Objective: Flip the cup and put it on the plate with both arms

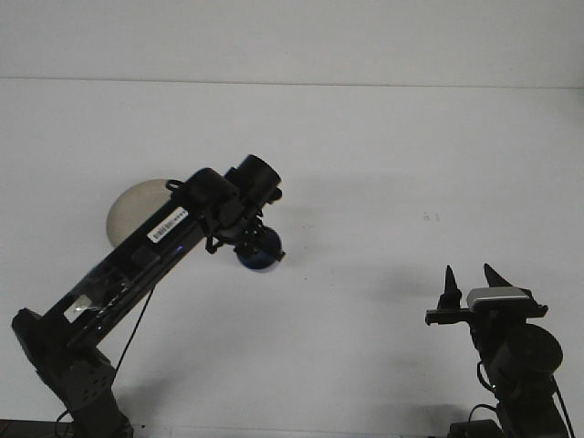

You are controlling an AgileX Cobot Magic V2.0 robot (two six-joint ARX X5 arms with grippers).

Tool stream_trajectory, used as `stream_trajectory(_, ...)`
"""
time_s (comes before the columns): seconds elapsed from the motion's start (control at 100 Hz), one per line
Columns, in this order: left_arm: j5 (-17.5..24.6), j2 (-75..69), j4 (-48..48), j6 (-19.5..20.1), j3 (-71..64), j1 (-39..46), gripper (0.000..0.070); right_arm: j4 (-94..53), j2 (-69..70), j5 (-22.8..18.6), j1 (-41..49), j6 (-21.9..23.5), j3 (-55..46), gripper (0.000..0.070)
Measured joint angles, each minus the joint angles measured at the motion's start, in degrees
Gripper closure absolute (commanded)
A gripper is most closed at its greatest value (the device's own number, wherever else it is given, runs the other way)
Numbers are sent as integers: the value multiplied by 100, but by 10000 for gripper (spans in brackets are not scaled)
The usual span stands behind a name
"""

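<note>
My left gripper (254,248) is closed on the cup (260,250), a small dark blue one, and it holds the cup in the air above the table (383,164). The cup hangs under my wrist, just right of the plate (128,205). My left arm covers the right part of the plate, so only its left part shows. I cannot see clearly which way the mouth of the cup points; the picture is too small for this.

My right gripper (470,281) rests low at the right side, well apart from the cup, with its two fingers spread wide and nothing between them.

I judge that the step now is to carry the cup over the plate and set it down there. To do this well, I should move the cup to the left until it is above the middle of the plate, not above the rim. The plate is shallow and light in look, so a cup that lands on the rim can tip or push the plate away. I should check that the cup is upright before I go down, because the task asks for a flipped cup. Then I go down slowly and straight, and I open only when the base touches the plate. If the cup is not yet turned fully, my right gripper is free to help.
</note>
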Motion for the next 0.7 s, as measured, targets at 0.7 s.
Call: stream_trajectory(0.7,15,396,-28,-37,299,3182,691,0,0,2,0,0,0,266)
